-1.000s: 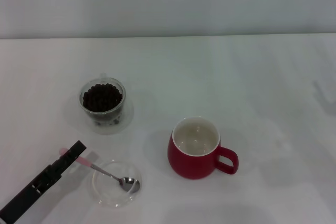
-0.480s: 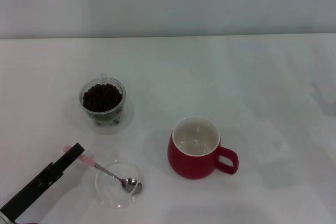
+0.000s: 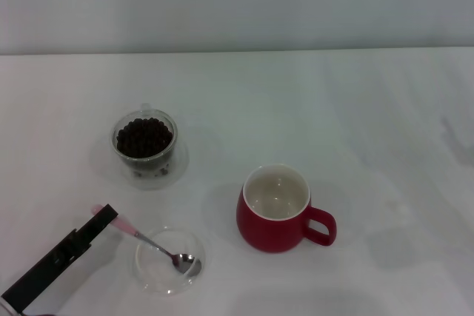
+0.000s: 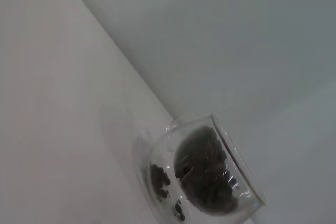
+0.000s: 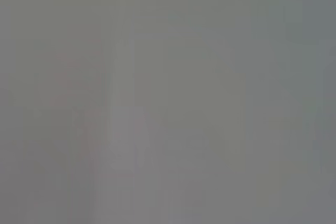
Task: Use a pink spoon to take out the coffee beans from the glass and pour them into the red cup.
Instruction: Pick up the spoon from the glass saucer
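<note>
The left gripper (image 3: 104, 220), a long black tool reaching in from the near left corner, sits at the pale pink end of the pink spoon (image 3: 152, 245); whether it pinches the handle I cannot tell. The spoon's long axis runs from that tip away to the right and nearer, its shiny silver bowl resting in a flat shallow clear glass dish (image 3: 194, 255). The small rounded clear glass (image 3: 145, 145) of dark coffee beans (image 3: 144, 136) stands beyond the gripper. The squat red cup (image 3: 278, 209) sits well right. The right gripper is out of sight.
</note>
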`<state>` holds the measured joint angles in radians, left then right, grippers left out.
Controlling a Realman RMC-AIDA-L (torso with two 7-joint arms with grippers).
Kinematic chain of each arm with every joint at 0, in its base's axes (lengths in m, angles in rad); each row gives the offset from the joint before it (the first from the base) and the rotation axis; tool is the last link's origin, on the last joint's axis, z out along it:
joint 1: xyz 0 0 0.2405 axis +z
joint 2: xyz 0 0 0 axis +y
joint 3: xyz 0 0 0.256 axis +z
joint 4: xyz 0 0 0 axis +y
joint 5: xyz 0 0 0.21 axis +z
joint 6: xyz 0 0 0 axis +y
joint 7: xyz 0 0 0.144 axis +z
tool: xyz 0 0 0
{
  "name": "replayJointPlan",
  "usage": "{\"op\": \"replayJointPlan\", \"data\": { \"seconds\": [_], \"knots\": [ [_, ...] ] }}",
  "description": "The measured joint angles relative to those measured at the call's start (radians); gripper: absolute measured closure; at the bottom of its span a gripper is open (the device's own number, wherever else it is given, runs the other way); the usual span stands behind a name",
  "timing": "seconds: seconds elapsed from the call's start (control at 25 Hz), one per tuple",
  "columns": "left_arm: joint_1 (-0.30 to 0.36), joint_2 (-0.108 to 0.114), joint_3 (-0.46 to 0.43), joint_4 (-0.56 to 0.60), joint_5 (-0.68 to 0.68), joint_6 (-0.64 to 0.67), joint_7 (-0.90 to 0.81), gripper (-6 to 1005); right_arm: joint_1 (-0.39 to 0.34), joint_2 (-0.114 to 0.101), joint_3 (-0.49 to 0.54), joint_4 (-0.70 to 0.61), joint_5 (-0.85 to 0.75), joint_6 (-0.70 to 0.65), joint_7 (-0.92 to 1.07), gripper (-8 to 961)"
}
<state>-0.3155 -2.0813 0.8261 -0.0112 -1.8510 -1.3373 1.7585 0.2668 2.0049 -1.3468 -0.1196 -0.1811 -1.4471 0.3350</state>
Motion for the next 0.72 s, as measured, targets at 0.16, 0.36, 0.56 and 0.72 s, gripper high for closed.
{"op": "replayJointPlan", "data": {
  "seconds": [0.16,0.36,0.56,0.72],
  "knots": [
    [0.007,0.0,-0.003,0.005,-0.004,-0.003,0.022,847,-0.004,0.0,0.0,0.0,0.0,-0.001,0.0,146],
    [0.016,0.002,-0.008,0.008,-0.014,-0.021,0.064,860,-0.006,0.0,-0.006,0.0,-0.001,-0.006,0.002,146],
    [0.05,0.006,-0.009,0.066,-0.021,-0.047,0.067,861,-0.006,0.002,-0.016,0.001,-0.002,-0.012,0.003,146],
    [0.071,0.009,-0.008,0.122,-0.02,-0.088,0.066,862,-0.006,0.003,-0.029,0.001,-0.003,-0.012,0.002,146]
  ]
}}
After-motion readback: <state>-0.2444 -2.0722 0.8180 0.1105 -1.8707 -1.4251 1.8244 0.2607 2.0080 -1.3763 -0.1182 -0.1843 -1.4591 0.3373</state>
